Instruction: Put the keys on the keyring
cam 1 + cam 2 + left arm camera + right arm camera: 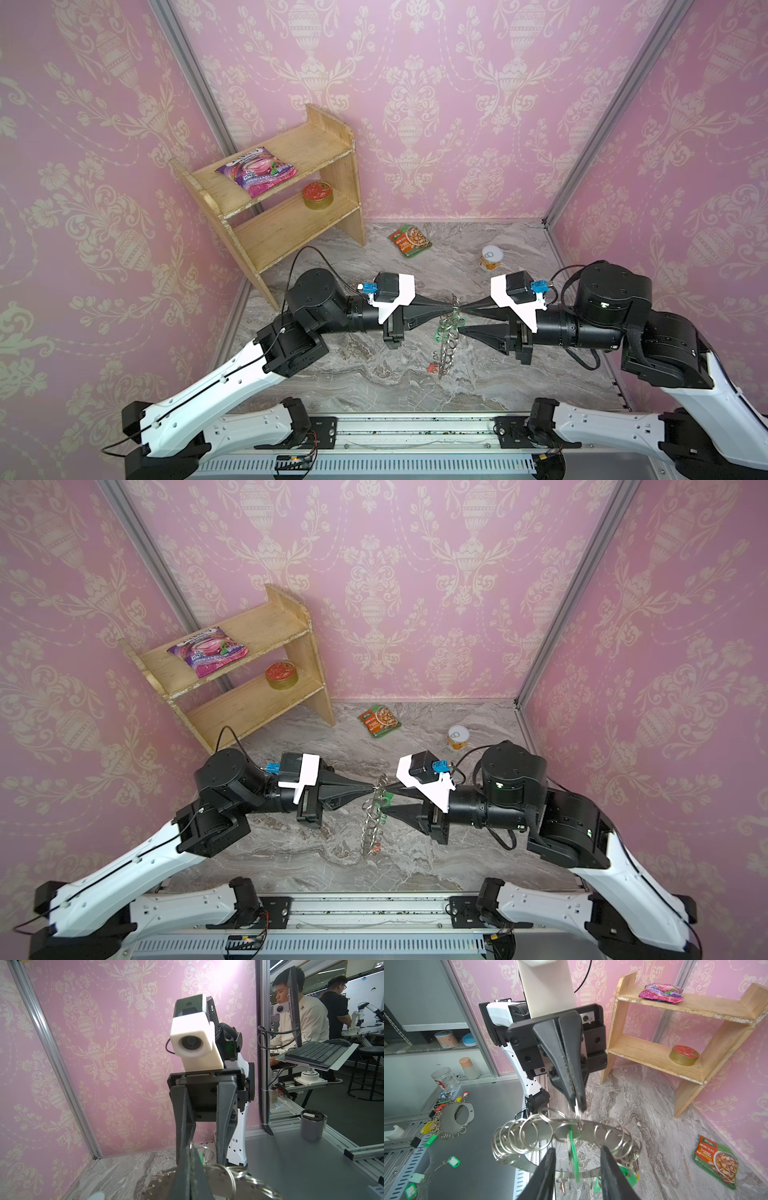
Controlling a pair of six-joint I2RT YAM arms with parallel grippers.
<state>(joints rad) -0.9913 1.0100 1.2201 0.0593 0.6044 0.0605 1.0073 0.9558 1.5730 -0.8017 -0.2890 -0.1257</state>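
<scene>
The keyring (445,351) (371,827) hangs in the air on edge over the marble floor, a grey metal ring plate (542,1134) rimmed with silver wire loops. My left gripper (453,307) (376,787) (192,1147) (578,1107) is shut on one loop at the plate's upper rim. Green keys (457,322) (574,1157) and a red key (433,368) dangle from loops. My right gripper (460,320) (386,800) (577,1149) faces the left one, open, with a hanging green key between its fingers (548,1167), not pinched.
A wooden shelf (291,199) at the back left holds a purple packet (257,170) and a red-lidded tin (318,195). A green-orange food packet (410,241) and a white-topped can (491,257) lie at the back of the floor. Both arms meet mid-table.
</scene>
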